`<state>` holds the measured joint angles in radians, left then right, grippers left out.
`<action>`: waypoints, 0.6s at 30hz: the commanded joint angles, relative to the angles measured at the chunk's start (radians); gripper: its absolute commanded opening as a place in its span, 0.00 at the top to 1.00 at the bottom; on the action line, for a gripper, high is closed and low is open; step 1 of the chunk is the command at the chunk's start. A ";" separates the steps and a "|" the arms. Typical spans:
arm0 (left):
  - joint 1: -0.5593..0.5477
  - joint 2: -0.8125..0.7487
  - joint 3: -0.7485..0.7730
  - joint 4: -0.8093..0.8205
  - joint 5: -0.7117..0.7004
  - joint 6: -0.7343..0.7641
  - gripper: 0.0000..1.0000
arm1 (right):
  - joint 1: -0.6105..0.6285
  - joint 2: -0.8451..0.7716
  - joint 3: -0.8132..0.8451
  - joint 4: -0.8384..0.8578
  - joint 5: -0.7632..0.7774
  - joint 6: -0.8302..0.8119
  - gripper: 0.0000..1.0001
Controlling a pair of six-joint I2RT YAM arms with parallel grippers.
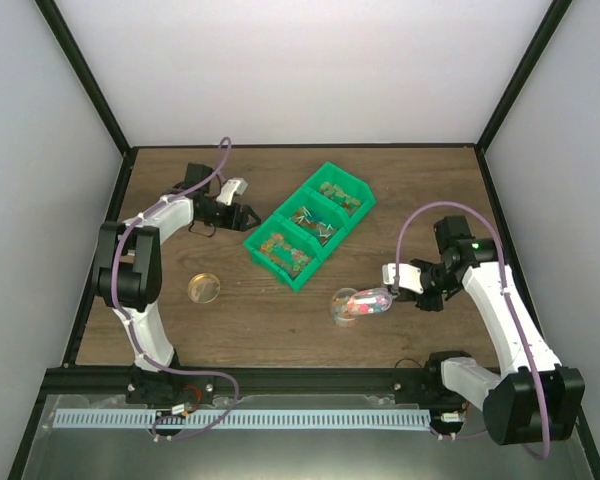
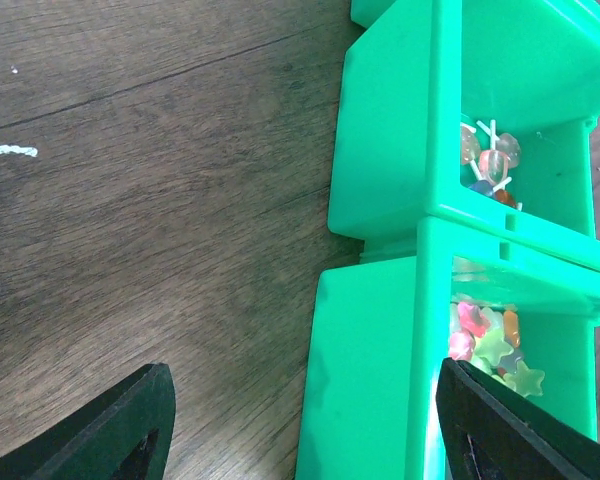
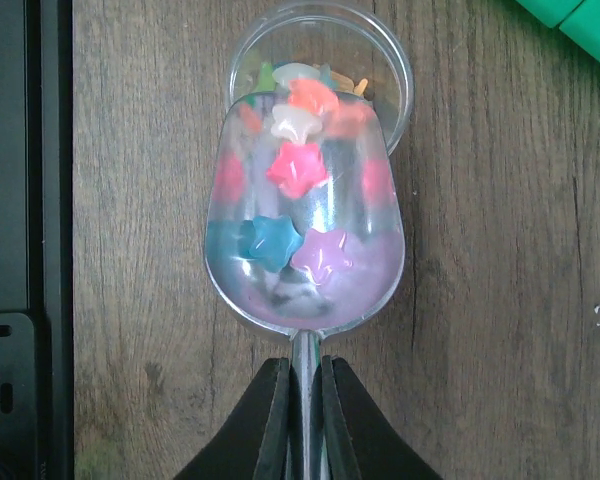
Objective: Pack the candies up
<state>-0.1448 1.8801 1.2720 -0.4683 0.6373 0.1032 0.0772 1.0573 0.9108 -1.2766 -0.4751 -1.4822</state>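
The right claw (image 3: 302, 372) pinches the thin handle of a scoop (image 3: 305, 230) heaped with star-shaped candies (image 3: 298, 165). The scoop's bowl is poised over a clear cup (image 3: 398, 80) that holds a few more, on the wood surface (image 3: 500, 300). Well to the left lies a small gold disc (image 1: 204, 289). Farther back, more candies fill three green bins (image 2: 380, 150). Beside the bins the left claw (image 1: 232, 218) hangs wide, holding nothing.

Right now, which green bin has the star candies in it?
The end bin nearest the arms' bases, right by the open left gripper. Its neighbour, the middle bin, holds sweets on white sticks instead.
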 commanded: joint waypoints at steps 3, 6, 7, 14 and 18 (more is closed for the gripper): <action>0.001 -0.020 -0.008 0.025 0.014 -0.004 0.26 | 0.035 0.014 0.057 -0.015 0.029 0.034 0.99; 0.001 -0.013 -0.004 0.028 0.013 -0.010 0.26 | 0.051 0.029 0.073 -0.021 0.039 0.055 0.99; 0.001 -0.009 -0.003 0.030 0.016 -0.013 0.26 | 0.058 0.035 0.078 -0.021 0.041 0.067 0.99; 0.001 -0.001 -0.008 0.054 0.025 -0.029 0.26 | 0.128 0.057 0.110 -0.027 0.090 0.138 0.99; 0.001 -0.001 -0.011 0.060 0.026 -0.029 0.26 | 0.134 0.069 0.116 -0.027 0.125 0.139 0.99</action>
<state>-0.1448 1.8801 1.2682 -0.4381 0.6407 0.0803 0.1963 1.1191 0.9825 -1.2873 -0.3920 -1.3701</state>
